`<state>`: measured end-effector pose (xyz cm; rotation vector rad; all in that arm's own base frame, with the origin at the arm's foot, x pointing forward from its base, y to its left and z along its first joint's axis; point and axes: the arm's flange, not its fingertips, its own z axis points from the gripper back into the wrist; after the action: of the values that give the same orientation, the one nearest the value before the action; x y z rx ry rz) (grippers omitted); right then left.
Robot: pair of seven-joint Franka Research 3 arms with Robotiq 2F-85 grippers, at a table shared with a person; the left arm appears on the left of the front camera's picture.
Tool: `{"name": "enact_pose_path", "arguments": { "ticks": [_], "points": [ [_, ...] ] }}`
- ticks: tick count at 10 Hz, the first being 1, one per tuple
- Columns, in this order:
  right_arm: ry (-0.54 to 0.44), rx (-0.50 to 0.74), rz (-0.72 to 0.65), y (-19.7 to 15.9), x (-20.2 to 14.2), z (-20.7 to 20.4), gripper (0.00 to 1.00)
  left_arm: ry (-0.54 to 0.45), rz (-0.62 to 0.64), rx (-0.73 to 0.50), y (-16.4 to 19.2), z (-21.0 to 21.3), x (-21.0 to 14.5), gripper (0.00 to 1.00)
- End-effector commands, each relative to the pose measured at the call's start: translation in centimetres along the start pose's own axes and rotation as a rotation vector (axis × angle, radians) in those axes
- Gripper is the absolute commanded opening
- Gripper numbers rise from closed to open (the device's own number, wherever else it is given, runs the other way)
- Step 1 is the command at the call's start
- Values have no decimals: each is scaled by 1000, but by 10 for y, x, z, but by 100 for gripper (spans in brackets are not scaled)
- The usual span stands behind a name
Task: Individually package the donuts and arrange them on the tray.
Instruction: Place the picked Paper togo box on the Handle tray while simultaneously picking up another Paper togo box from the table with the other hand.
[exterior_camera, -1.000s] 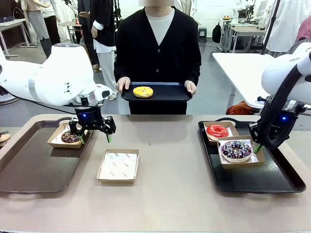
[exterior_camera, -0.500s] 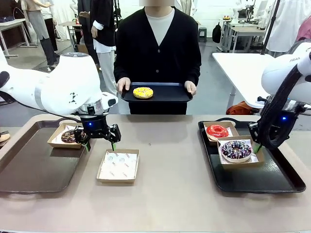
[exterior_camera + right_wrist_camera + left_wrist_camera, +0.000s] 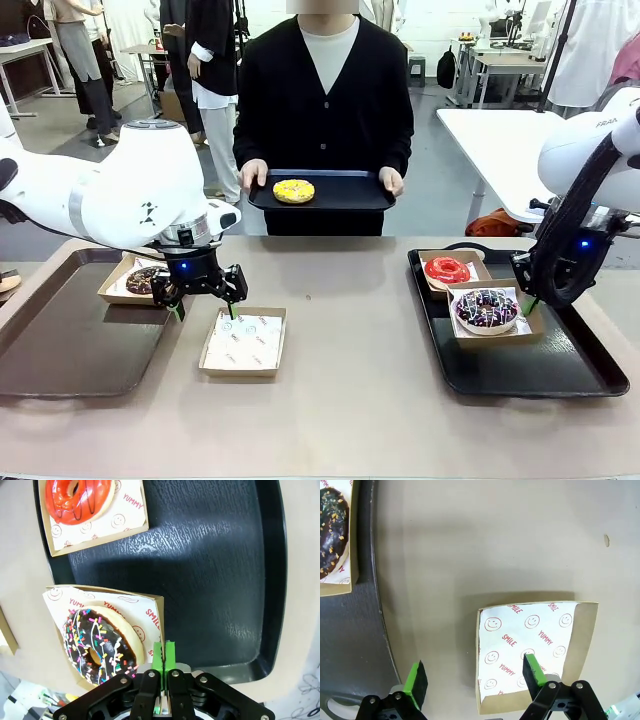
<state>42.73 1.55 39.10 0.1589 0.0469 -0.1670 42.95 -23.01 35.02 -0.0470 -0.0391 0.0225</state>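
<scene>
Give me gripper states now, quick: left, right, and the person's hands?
Left gripper: open, empty, by the empty box.
Right gripper: shut, holding the wall of the sprinkled donut's box.
Person's hands: holding the small tray with the yellow donut.

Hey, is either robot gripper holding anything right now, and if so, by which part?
Yes, the right one. The left gripper hangs open and empty; the right gripper is shut on the side wall of the sprinkled donut's box.

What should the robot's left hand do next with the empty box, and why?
Probably lower the left gripper and pinch the wall of the empty box that faces the left tray. Its jaws are open with that wall between them, one finger over the printed paper. The yellow donut on the person's tray has no box yet.
</scene>
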Motion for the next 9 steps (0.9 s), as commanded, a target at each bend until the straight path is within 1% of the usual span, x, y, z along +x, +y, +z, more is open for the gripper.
{"name": "enact_pose_path", "arguments": {
  "ticks": [1, 6, 8, 9],
  "points": [
    [2, -6, -11, 1, -2, 2, 2, -3, -8, 8, 0, 1, 1, 100],
    [0, 0, 0, 0, 0, 0, 2, -3, -8, 8, 0, 1, 1, 100],
    [-28, -59, 28, 10, -3, 2, 2, 1, -3, 8, -2, 2, -4, 100],
    [-64, -66, 43, 11, -6, 4, 2, -16, -9, 38, -7, 3, -9, 100]
  ]
}}
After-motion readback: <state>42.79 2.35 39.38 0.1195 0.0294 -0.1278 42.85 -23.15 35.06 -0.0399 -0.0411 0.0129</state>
